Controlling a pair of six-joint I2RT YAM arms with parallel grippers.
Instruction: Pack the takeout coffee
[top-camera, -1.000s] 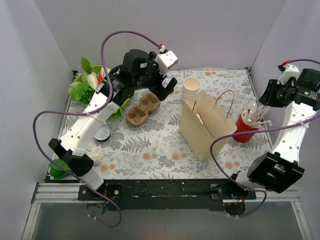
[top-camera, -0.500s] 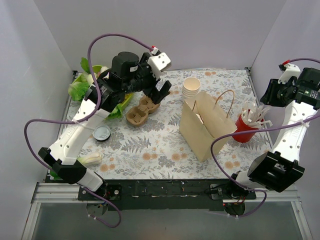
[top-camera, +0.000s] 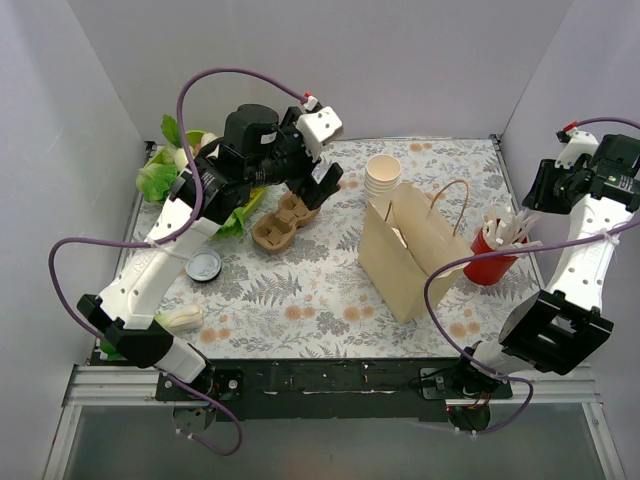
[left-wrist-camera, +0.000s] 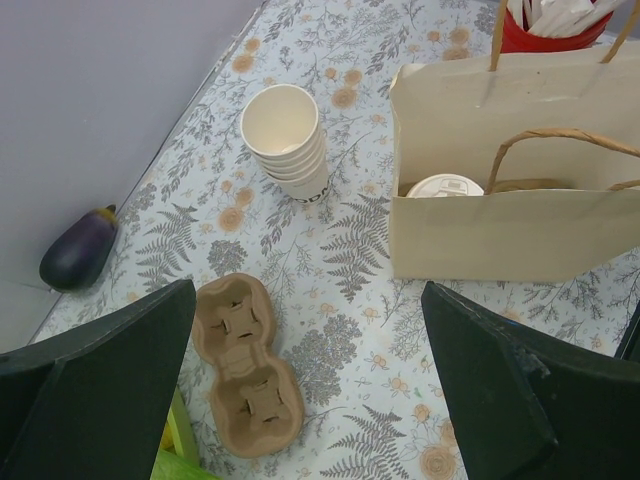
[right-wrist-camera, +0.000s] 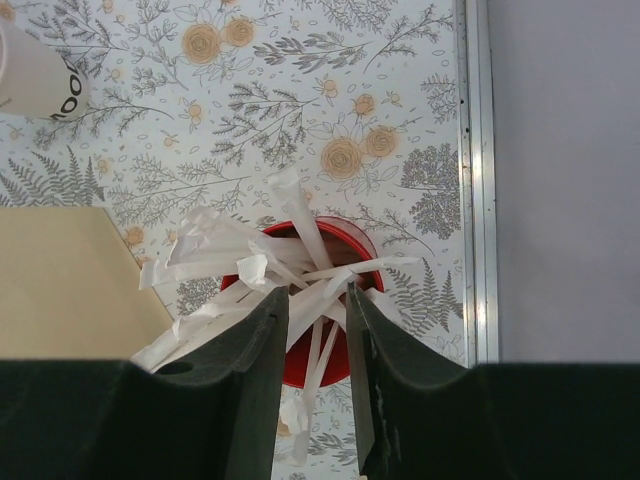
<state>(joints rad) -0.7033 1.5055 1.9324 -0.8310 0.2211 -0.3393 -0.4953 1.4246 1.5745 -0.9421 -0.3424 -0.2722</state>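
Left gripper (top-camera: 320, 190), top view: spread wide and empty above the carrier (top-camera: 285, 220), with its dark fingers partly masked by the wrist. The right gripper (top-camera: 530, 200) hangs just over the straw cup (top-camera: 488, 265), but its finger gap is too small to read here. A bag (top-camera: 415, 255) stands open on the tabletop (top-camera: 300, 290), and its contents cannot be made out from this angle.

Left wrist view: both fingers (left-wrist-camera: 100, 380) sit at the frame's lower corners, far apart, with nothing between them. The coffee (left-wrist-camera: 445, 186) stands inside the bag at its left end. Only its white lid shows, as the bag's near wall hides the body. The lid faces up, so the long axis is upright. The bag's right end and the straw cup are cut off by the frame. A cup stack (left-wrist-camera: 288, 140) and an eggplant (left-wrist-camera: 78, 250) lie well apart.

Right wrist view: the fingers (right-wrist-camera: 270, 350) stand parallel with a narrow gap between them, directly above the straws (right-wrist-camera: 230, 250). Several straws show through the gap, none visibly clamped. The fingers hide the straw cup's near rim.
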